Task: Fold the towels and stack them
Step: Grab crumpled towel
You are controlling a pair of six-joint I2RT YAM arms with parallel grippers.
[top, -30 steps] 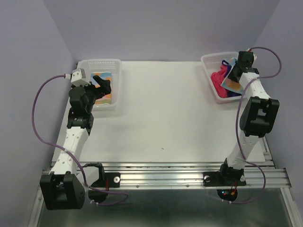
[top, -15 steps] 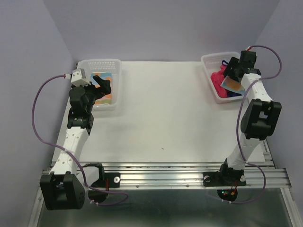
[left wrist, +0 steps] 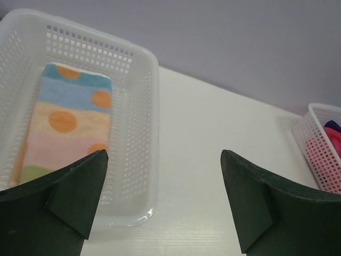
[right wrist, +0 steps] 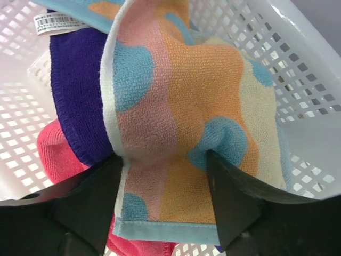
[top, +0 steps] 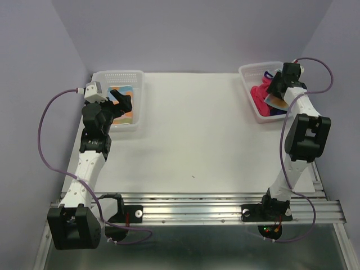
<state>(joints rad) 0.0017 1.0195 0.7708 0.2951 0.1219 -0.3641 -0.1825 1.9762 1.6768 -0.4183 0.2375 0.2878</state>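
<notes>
A folded striped, dotted towel (left wrist: 69, 122) lies flat in the left white basket (left wrist: 144, 106). My left gripper (left wrist: 164, 160) hovers open over that basket, holding nothing. In the right basket (right wrist: 298, 53) a second striped towel (right wrist: 186, 106) drapes over a deep purple towel (right wrist: 80, 96) and a hot pink towel (right wrist: 58, 154). My right gripper (right wrist: 165, 160) reaches into this basket. Its jaws stand apart on either side of a hump of the striped towel, and both fingertips touch the cloth. From above, the right gripper (top: 277, 84) is at the basket's right side.
The two perforated baskets sit at the back corners of the white table (top: 191, 129), the left basket (top: 118, 76) and the right basket (top: 250, 73). Purple walls close in the back and sides. A metal rail (top: 197, 205) with the arm bases runs along the near edge.
The right gripper's jaws have opened from shut and shifted slightly over the right basket; the striped towel has settled lower there. The left arm has not moved.
</notes>
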